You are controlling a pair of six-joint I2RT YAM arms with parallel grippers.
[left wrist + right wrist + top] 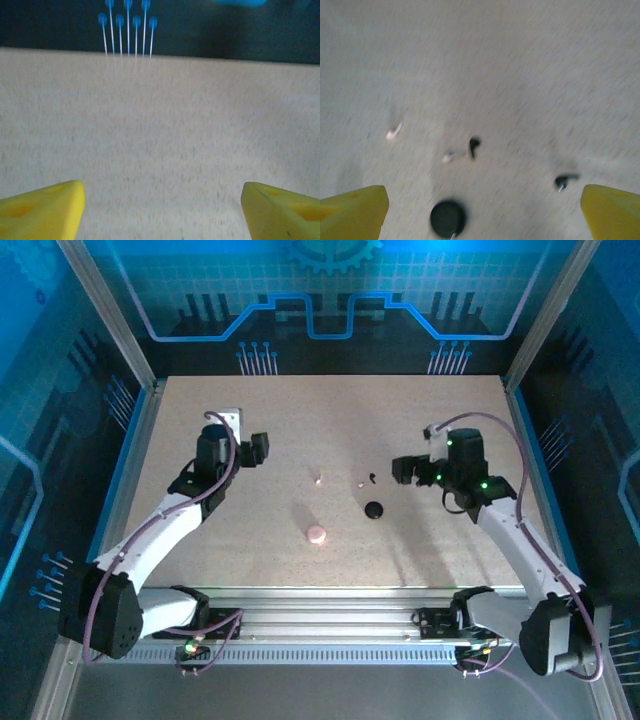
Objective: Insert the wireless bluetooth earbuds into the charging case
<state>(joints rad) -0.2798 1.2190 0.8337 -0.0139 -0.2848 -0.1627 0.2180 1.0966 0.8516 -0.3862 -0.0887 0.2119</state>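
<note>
Seeing left pincer spread wide over bare table, holding nothing; right pincer likewise gaping, empty, above earbuds strewn mid-table by black case. Likely to flick a speck away on closing, given tiny rounded buds against broad fingers. Could also knock the pale bud lying just beside the black one.

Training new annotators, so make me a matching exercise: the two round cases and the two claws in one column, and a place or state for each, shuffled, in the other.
Things:
1. pink case
2. black case
3. left claw
4. right claw

Descriptions:
A. open above bare table
B. open, with loose earbuds lying ahead of it
C. dark, to the right of the other case
D. pale, the case closer to the table's near edge

Pairs: 1-D, 2-C, 3-A, 4-B
</note>
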